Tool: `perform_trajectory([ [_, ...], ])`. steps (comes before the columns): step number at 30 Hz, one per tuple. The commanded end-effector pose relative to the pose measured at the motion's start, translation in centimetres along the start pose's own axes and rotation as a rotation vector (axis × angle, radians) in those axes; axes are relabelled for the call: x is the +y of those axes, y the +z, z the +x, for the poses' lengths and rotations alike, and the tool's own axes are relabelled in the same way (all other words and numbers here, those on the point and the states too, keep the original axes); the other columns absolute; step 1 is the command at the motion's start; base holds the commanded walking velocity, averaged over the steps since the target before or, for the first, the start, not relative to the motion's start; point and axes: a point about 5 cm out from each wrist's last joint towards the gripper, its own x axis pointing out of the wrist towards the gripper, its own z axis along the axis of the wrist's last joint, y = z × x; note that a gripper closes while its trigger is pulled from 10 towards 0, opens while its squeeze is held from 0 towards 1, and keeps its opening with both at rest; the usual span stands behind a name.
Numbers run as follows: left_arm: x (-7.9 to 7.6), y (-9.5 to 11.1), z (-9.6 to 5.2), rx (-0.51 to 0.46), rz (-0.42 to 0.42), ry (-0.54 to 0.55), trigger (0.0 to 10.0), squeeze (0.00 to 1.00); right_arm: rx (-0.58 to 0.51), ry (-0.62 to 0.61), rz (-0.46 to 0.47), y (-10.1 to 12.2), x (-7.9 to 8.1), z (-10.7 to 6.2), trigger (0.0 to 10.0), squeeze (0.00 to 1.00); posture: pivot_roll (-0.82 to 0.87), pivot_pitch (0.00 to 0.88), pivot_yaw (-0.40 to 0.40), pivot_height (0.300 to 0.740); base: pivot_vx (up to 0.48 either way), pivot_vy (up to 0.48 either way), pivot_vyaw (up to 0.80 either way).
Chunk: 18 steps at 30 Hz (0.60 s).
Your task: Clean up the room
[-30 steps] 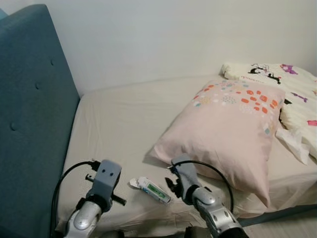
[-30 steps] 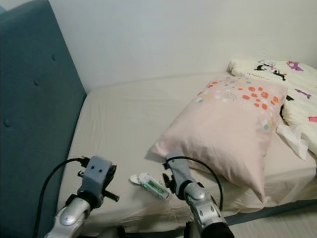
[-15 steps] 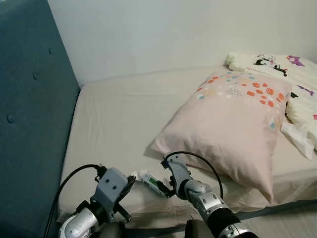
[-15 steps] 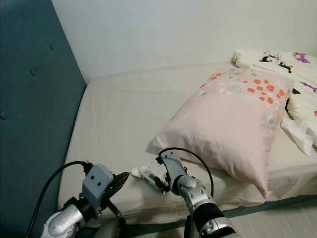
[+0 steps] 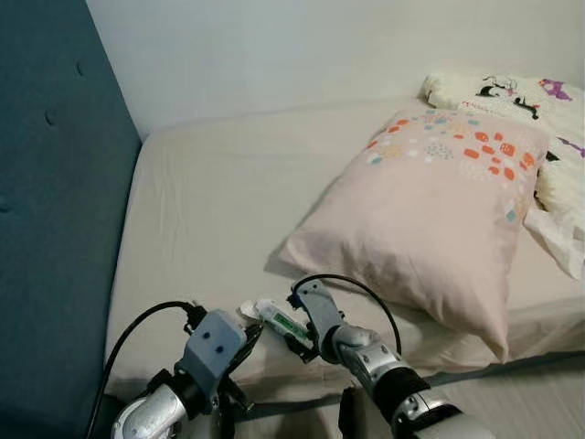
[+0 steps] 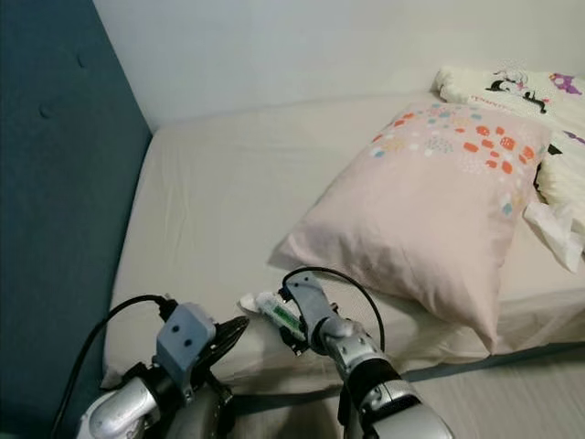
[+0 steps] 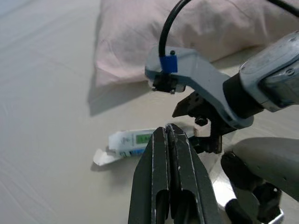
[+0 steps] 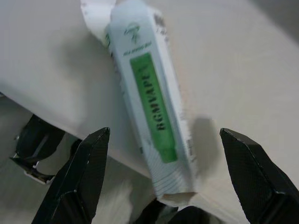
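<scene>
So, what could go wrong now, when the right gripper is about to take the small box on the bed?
The white and green box lies near the edge of the mattress, so a push from the right gripper, whose jaws are open on either side of it, may slide it off onto the floor. The sheet is soft, so the fingertips could pinch fabric along with the box. The left gripper, its jaws shut, hovers close by, so the arms might bump.
</scene>
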Motion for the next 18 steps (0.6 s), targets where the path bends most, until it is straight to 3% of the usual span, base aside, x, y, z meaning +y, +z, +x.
perform_trajectory([
  [1, -0.37, 0.13, -0.20, 0.008, -0.033, -0.008, 10.0, 0.00, 0.020, 0.005, 0.012, -0.50, 0.28, 0.15, 10.0, 0.00, 0.13, 0.290, -0.044, 0.599, 0.000, 0.000, 0.00],
  [10, -0.39, 0.63, -0.11, 0.004, -0.033, -0.012, 10.0, 0.00, 0.016, 0.000, -0.025, 0.04, 0.45, 0.32, 10.0, 0.00, 0.13, 0.292, -0.040, 0.599, 0.000, 0.000, 0.00],
  [11, -0.38, 0.66, -0.11, 0.005, -0.032, -0.011, 10.0, 0.00, 0.017, -0.010, -0.025, 0.07, 0.34, 0.31, 0.3, 0.00, 0.13, 0.292, -0.040, 0.599, 0.000, 0.000, 0.00],
  [18, -0.28, 0.72, -0.07, 0.010, -0.035, -0.006, 10.0, 0.00, 0.025, -0.029, -0.023, -0.12, -0.03, 0.26, 0.0, 0.00, 0.14, 0.291, -0.041, 0.599, 0.000, 0.000, 0.00],
])
